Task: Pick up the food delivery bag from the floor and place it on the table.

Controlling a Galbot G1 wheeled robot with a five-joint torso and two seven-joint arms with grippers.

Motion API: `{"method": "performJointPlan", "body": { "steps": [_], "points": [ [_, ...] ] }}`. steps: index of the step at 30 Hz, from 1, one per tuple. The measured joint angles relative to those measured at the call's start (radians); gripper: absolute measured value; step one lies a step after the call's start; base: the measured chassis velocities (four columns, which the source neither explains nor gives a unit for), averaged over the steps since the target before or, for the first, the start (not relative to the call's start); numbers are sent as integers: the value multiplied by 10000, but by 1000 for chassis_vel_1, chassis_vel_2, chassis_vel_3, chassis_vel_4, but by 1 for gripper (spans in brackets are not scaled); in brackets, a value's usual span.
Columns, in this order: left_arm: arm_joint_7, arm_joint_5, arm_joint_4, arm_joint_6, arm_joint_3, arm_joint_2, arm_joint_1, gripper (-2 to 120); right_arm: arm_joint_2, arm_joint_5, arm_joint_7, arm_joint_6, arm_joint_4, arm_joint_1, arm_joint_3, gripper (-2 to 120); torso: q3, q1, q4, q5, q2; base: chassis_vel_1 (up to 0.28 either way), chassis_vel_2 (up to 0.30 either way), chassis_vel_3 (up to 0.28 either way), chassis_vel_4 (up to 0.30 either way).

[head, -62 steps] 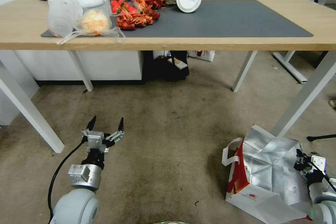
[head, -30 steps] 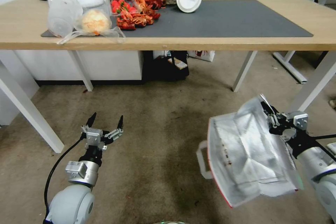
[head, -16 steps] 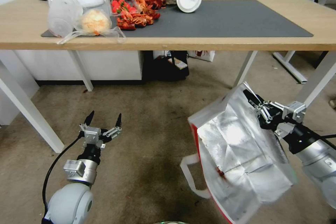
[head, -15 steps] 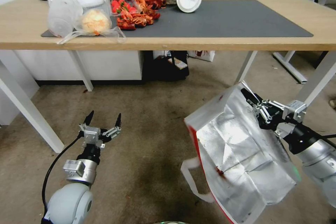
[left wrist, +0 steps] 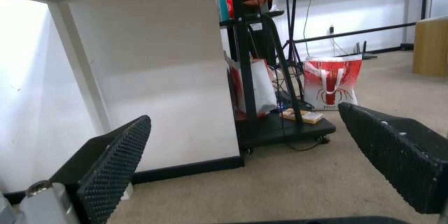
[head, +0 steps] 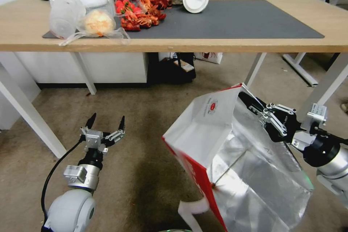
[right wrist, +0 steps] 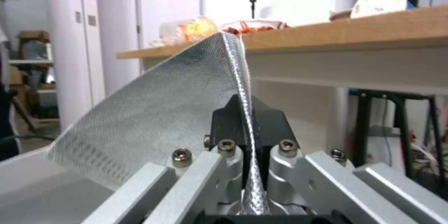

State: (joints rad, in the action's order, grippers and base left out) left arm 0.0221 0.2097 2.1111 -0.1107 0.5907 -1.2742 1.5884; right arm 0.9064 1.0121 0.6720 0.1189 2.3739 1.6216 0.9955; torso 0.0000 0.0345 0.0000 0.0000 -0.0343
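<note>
Head view: your right gripper [head: 247, 102], right of centre in the frame, is clamped on the top rim of the food delivery bag [head: 203, 130]. The bag hangs tilted, off the floor [head: 145, 116], filling the lower right of the frame: white face with round red logo toward the table, red side down the middle, foil lining open toward you. A white strap handle [head: 190, 210] dangles at the bottom edge. The bag is below the table [head: 224, 45], which spans the top of the frame with its dark grey mat [head: 235, 18]. Your left gripper [head: 105, 124] sits at lower left, fingers spread, holding nothing, over bare floor.

Left wrist view: your left gripper's two black textured pads [left wrist: 114, 168] are wide apart at the lower corners of the frame, nothing between them. Beyond: floor, white table leg [left wrist: 77, 66] at upper left.

Right wrist view: your right gripper [right wrist: 246, 126] at lower centre, pinched shut on the foil-lined bag edge [right wrist: 163, 112], which rises to upper centre; table edge [right wrist: 345, 31] across the upper right.
</note>
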Motion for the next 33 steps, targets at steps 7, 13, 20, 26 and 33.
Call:
{"method": "performJointPlan", "body": {
  "steps": [7,13,20,26,33],
  "points": [
    [9,5,41,5,3,1,39,100,-65,895,753,318,-77,31,243,0,0,0,0,1,0,0,0,0,0],
    [22,36,73,-18,11,4,56,100,-71,1381,1694,568,-284,54,448,0,0,-1,0,1,0,0,0,0,0],
    [36,53,112,-25,18,20,99,100,-49,1526,2173,685,-452,21,478,0,0,0,0,0,0,0,0,0,0],
    [30,64,195,-70,50,43,186,100,-2,1480,2367,717,-500,46,542,0,0,0,0,0,0,0,0,0,0],
    [44,67,281,-109,91,69,274,100,17,1390,2401,719,-495,61,574,0,0,0,0,0,0,0,0,0,0]
  ]
}}
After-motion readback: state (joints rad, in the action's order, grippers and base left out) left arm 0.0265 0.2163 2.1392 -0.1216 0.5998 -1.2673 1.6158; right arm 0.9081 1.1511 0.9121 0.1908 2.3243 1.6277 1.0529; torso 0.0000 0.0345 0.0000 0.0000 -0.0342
